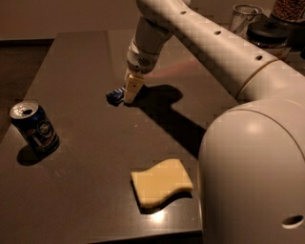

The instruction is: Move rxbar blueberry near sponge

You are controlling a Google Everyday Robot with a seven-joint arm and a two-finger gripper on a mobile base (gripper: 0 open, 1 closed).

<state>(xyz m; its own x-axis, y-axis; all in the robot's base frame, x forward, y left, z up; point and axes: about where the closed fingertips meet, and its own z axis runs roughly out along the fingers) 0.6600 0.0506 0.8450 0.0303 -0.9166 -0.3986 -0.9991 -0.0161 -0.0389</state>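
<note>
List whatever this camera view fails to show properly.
Camera view:
- rxbar blueberry: its right part is hidden behind the gripper, which is down at the bar on the table; the lettering is too small to read.
- blue can: the label cannot be read.
- table: its right side is hidden by the robot's arm.
- jar: cut off by the top edge.

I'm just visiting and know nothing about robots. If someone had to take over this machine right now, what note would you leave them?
Gripper: low over the table, right beside the rxbar blueberry; no grasp can be confirmed.
Rxbar blueberry: lying on the table, partly hidden by the gripper.
Sponge: flat near the front edge, well apart from the bar.
Done: arm reached the bar.
Left: grasp the bar, carry it over, set it next to the sponge.
</note>
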